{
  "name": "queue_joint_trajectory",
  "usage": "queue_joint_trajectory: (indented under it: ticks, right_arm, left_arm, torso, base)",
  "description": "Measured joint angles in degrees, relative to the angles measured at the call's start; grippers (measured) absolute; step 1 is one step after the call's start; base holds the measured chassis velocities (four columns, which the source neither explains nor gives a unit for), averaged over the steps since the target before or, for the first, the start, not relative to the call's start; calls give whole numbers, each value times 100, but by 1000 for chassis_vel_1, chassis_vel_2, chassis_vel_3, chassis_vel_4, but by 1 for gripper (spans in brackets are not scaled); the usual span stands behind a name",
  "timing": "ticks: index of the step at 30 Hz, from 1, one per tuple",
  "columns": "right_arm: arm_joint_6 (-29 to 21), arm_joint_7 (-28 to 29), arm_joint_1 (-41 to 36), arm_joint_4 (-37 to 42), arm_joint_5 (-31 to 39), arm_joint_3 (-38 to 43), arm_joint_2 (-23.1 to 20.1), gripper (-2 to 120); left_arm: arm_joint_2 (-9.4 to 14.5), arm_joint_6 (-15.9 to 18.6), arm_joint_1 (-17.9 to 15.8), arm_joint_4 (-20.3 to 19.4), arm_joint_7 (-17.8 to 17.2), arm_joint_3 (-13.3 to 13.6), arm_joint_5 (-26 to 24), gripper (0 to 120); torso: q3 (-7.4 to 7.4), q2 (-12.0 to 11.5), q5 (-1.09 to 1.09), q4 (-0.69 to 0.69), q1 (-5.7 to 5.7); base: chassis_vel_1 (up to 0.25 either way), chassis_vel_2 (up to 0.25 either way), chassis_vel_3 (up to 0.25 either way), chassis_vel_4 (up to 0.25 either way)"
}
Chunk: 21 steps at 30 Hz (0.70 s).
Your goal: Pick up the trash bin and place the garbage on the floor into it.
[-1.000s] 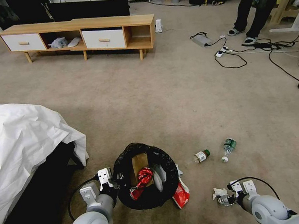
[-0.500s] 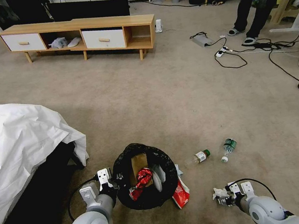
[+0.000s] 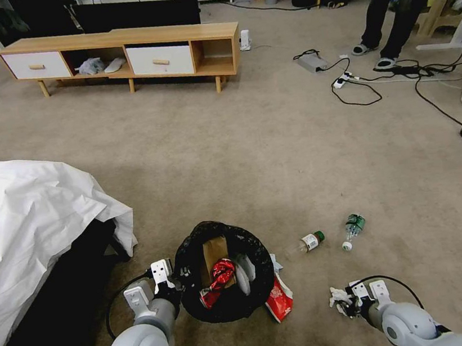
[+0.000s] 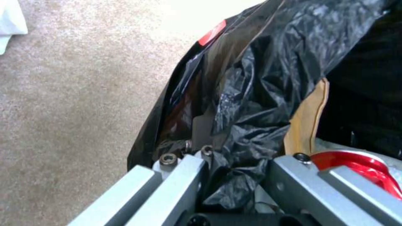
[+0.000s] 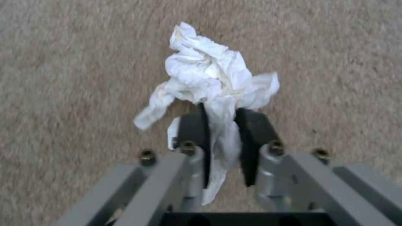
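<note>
Tissue in the right gripper, bin off to its left

The white tissue (image 5: 211, 78) is resting on the floor with the right gripper (image 3: 348, 306) closing on it; the trash bin (image 3: 255, 249), its rim being clamped by the left gripper (image 3: 177, 276), is sitting to the left.

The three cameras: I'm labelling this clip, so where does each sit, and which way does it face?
Head view: on the robot's head, facing forward and down at the floor; both arms show.
Left wrist view: on the left wrist, facing the trash bin; left gripper clamps its rim.
Right wrist view: on the right wrist, facing carpet; right gripper is closing on a tissue.
Shared: head and left wrist views show the bin.
</note>
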Motion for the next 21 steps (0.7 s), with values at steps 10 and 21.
queue_joint_trajectory:
  ticks: [10, 21]
  right_arm:
    - [34, 13, 191, -69, 94, -143, 76, 0]
    - [30, 143, -245, 515, 271, 189, -220, 0]
  left_arm:
    - [55, 1, -57, 43, -14, -18, -76, 0]
    - [104, 27, -78, 42, -25, 51, -104, 0]
  torso:
    - [0, 0, 13, 5, 0]
    - [1, -1, 6, 4, 0]
  base:
    - [0, 0, 0, 0]
    - [0, 0, 0, 0]
